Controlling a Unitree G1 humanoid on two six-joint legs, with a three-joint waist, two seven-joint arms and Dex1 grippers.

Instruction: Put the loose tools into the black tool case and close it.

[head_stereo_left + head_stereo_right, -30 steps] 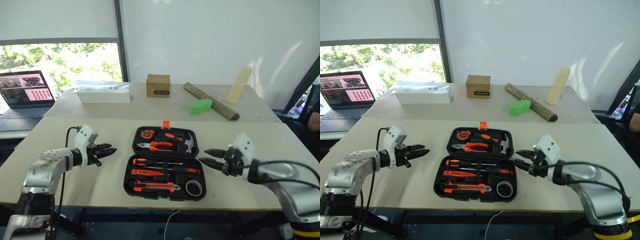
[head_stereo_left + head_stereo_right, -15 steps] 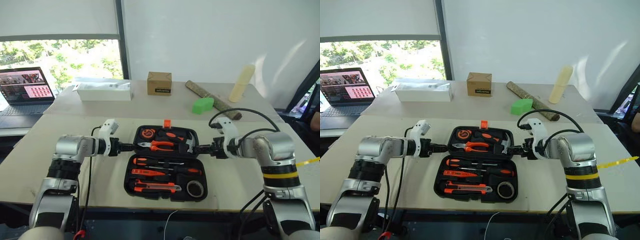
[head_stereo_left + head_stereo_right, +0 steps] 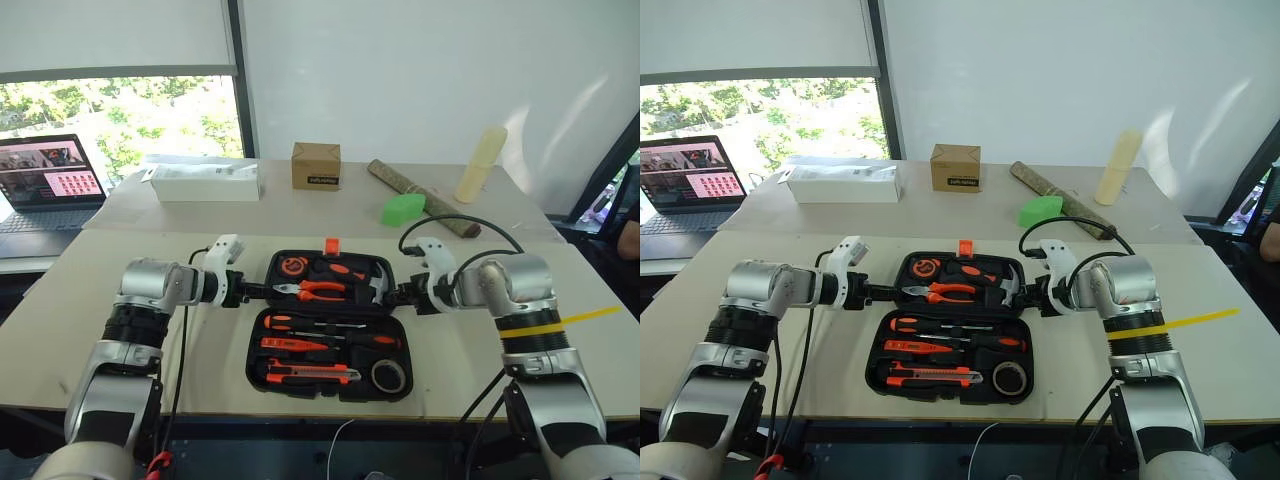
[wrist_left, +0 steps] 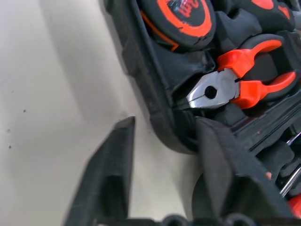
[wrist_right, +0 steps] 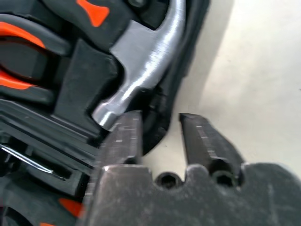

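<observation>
The black tool case [image 3: 253, 372] lies open flat on the near table, its orange latch [image 3: 331, 246] at the far edge. In its near half lie screwdrivers [image 3: 330, 325], a utility knife [image 3: 310, 375] and a black tape roll [image 3: 388, 375]. Pliers [image 3: 315, 291], a hammer [image 5: 146, 61] and a tape measure [image 4: 181, 16] fill the far half. My left gripper [image 3: 262, 291] is open at the far half's left rim, one finger [image 4: 216, 160] inside the case. My right gripper [image 3: 392, 295] is open at the right rim beside the hammer head.
A second table behind holds a brown cardboard box [image 3: 315, 166], a green block [image 3: 403, 211], a bark log [image 3: 420, 198], a cream cylinder [image 3: 480, 165] and a long white box [image 3: 207, 185]. A laptop [image 3: 50, 185] stands at the far left.
Both arms swung in from the sides to the far half of the case. Both grippers are now at its left and right rims. The tools have not moved.
</observation>
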